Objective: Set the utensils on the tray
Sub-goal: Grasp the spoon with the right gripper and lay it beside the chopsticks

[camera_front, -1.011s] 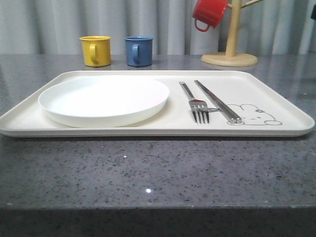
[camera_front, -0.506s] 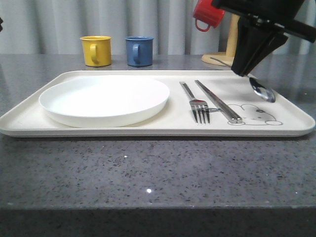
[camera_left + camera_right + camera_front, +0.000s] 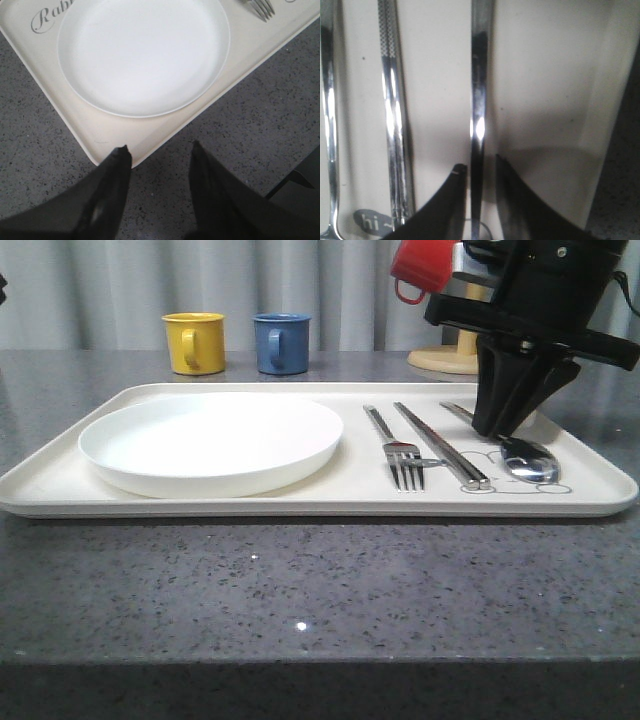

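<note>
The cream tray lies across the grey counter. On its right part a fork and a pair of chopsticks lie side by side, and a spoon rests to their right, its bowl on the rabbit drawing. My right gripper stands low over the spoon's handle. In the right wrist view the gripper straddles the spoon handle, narrowly open, with a gap on one side; the chopsticks and fork run alongside. My left gripper hangs open and empty over the counter, just off the tray corner.
A round white plate fills the tray's left half. Behind the tray stand a yellow mug and a blue mug. A red mug hangs on a wooden mug tree at the back right.
The right arm came in from the upper right carrying the spoon and lowered it; the spoon now lies on the tray beside the chopsticks. Fork, chopsticks and plate have not moved.
</note>
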`<state>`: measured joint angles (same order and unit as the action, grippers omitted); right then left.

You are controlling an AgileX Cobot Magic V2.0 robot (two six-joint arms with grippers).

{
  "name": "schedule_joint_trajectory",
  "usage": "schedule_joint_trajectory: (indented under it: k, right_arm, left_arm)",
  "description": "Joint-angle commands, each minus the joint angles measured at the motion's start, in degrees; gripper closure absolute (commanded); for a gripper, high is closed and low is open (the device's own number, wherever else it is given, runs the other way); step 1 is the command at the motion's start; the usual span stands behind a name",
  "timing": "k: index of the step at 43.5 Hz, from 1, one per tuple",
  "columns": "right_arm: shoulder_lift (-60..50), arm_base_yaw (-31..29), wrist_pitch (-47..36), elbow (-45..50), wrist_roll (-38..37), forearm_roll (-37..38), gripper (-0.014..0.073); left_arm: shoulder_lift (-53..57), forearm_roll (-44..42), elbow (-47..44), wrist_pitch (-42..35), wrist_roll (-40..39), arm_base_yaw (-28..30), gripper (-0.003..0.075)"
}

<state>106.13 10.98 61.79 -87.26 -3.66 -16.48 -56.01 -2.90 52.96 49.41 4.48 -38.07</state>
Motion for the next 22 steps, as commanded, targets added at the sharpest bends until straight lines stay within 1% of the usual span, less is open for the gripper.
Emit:
schedule_joint_trajectory:
  k: [1, 6, 12, 17, 22]
  right_arm:
    - [-4.73, -0.08, -2.02, -1.53, 0.21, 1.24, 0.0287]
    - [-9.11, 0.11, -1.96, -1.53, 1.66, 2.96, 0.0286]
    - [-17.14, 2.46, -1.39, -0.38, 6.27, 6.47, 0.0286]
    - [-25.95, 5.74, -1.5, 3.32, 9.03, 9.25, 0.0286]
    - [-34.89, 6.82, -1.5, 8.31, 9.08, 11.23, 0.0286]
  left_arm:
    - [0.73, -0.03, 1.52, -3.29, -0.39, -0.43, 0.0436]
    - [0.73, -0.03, 1.52, -3.38, -0.39, -0.43, 0.0436]
    - [0.73, -0.03, 1.52, -3.38, -0.39, -0.43, 0.0436]
    - [0.73, -0.03, 1.52, -3.26, -0.39, -0.43, 0.0436]
    - [0.73, -0.03, 1.52, -3.26, -0.39, -0.43, 0.0436]
